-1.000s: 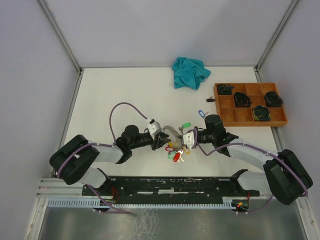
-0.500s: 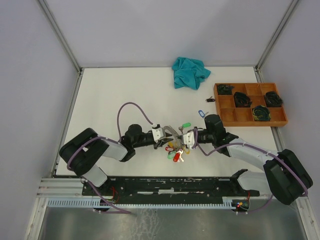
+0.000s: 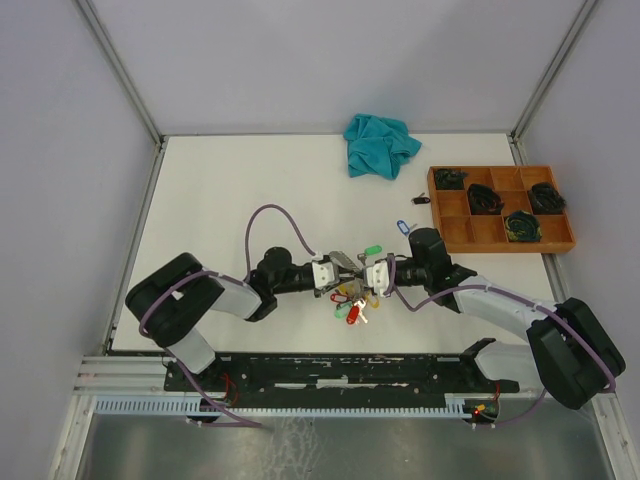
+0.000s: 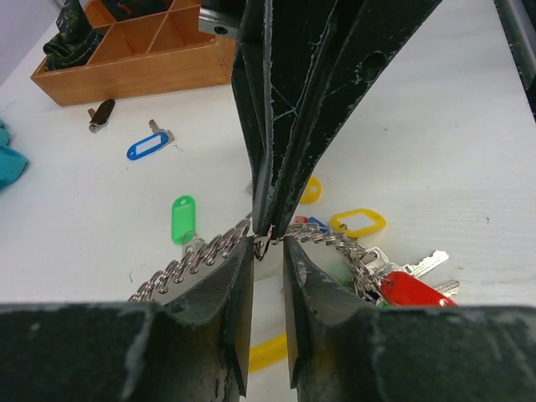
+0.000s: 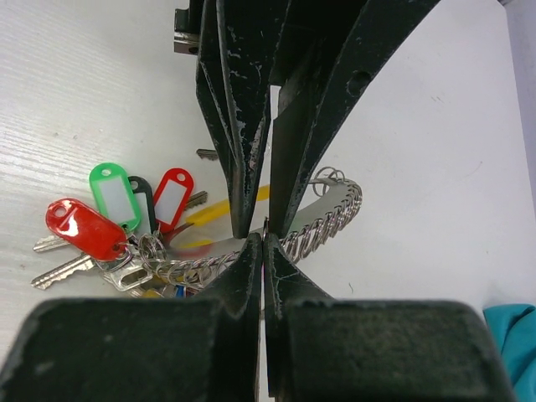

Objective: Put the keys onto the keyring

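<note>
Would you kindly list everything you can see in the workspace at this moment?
Cloth: one, teal, crumpled at the table's far edge.
Tray: one, orange-brown wood, compartmented, far right.
Dark bundles: four, in separate tray compartments.
Small dark object: one, just left of the tray.
Blue-tagged key: one, loose, left of the tray.
Keys: a bunch, count unclear, tags red, green, yellow and black, by the claws.
Keyring: one, silver, strung with small loops, between the claws.
Table: one, white.
Left claw: black, jaws slightly apart around the keyring.
Right claw: black, shut on the keyring.
</note>
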Controlling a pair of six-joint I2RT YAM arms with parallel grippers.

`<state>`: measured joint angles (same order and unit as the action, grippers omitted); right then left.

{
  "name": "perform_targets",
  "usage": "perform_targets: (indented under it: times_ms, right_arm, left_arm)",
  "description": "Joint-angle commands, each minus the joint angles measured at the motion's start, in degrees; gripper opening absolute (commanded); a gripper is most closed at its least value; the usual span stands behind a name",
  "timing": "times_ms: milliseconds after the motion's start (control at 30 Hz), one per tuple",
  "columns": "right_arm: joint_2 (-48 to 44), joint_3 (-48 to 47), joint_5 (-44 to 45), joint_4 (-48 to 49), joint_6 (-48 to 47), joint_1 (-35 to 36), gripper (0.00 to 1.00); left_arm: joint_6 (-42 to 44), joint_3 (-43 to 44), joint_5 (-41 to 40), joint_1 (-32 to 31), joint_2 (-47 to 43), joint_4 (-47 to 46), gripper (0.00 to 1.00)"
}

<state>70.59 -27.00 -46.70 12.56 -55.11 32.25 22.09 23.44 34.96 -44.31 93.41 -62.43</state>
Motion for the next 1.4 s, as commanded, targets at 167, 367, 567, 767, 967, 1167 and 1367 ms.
perform_targets:
  times_ms: [167,367,567,767,967,1167,1367]
  right_arm:
    - [-0.98,-2.74,-2.01,1.03,1.96,0.05,0.01]
    - [-3.99,-1.82,1.29,-1.69,3.77,0.08,0.11]
    - [-8.35,1.41,7.19,-0.61,7.25,-0.05,0.25]
    - [-7.84,3.62,7.89,5.08,11.52,-1.07,0.31]
    - [-0.26,6.90,2.17,23.79,20.62,-2.69,0.33]
    - [7.16,6.44,-2.33,34.58,24.26,-2.77,0.31]
    - [9.92,6.88,-2.18,41.80,27.16,-2.73,0.31]
  left_arm:
    - [3.75,1.99,-2.80,-1.43,0.71,-1.04,0.04]
    - [2.96,5.18,-11.33,-3.19,-5.60,16.46,0.03]
    - [-2.87,8.11,-18.95,-5.57,-11.56,30.58,0.03]
    - [-7.91,15.32,-27.76,-8.84,-13.68,47.90,0.03]
    - [-10.53,23.01,-31.66,-9.12,-15.00,61.01,0.03]
    - [-10.28,27.24,-31.59,-9.21,-14.17,65.81,0.03]
    - [-11.59,29.72,-32.01,-9.22,-13.35,68.75,0.03]
